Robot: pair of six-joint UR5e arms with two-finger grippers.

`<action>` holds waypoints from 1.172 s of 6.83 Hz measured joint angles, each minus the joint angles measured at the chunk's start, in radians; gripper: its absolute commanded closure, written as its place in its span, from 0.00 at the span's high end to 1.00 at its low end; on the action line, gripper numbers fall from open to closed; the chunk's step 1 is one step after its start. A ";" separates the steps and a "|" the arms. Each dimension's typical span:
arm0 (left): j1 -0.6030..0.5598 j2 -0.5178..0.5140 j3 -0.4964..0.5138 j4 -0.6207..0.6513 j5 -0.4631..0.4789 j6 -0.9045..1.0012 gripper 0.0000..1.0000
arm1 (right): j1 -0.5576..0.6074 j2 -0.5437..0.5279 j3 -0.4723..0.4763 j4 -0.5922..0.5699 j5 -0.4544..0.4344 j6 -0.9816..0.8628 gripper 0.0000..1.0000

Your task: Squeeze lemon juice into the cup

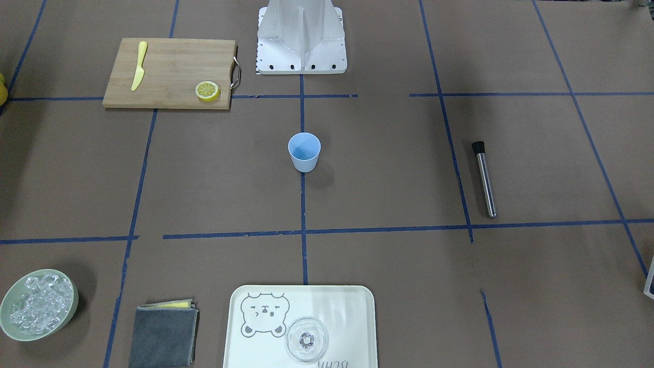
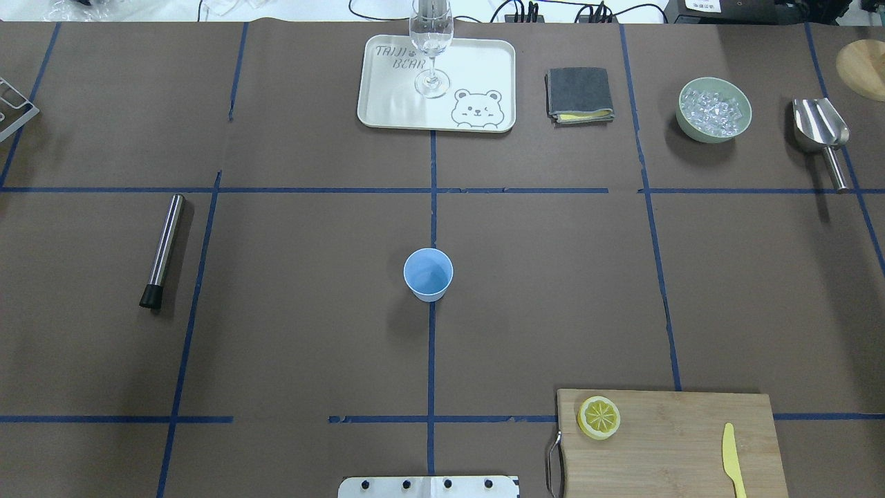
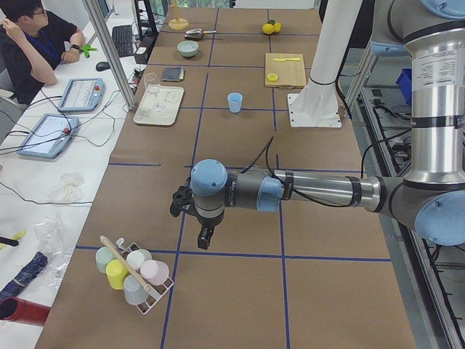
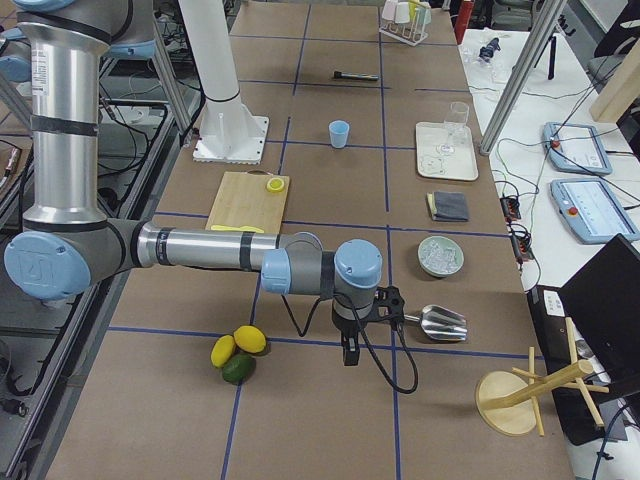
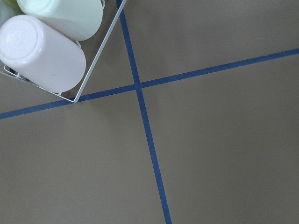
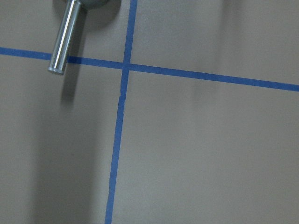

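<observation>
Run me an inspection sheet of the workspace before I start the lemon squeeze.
Surface: brown paper table with a blue tape grid.
Job's things: lemon slice flat on the cutting board; cup upright at centre, looks empty.
Clutter: yellow knife, muddler, tray with glass, cloth, ice bowl, scoop, cup rack, whole fruits.
Grippers: left claw hangs by the cup rack, right claw by the scoop; open or shut cannot be told.
Cables: black lead loops under the right wrist.
Surroundings: seated operator, tablets.
</observation>
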 measured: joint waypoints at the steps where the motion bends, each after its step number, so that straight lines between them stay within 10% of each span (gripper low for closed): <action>1: 0.000 0.000 -0.001 0.000 0.007 0.000 1.00 | 0.000 0.000 0.000 0.000 0.000 0.000 1.00; 8: 0.000 -0.053 -0.060 -0.015 0.052 -0.005 1.00 | -0.042 0.000 -0.006 0.149 0.014 -0.008 1.00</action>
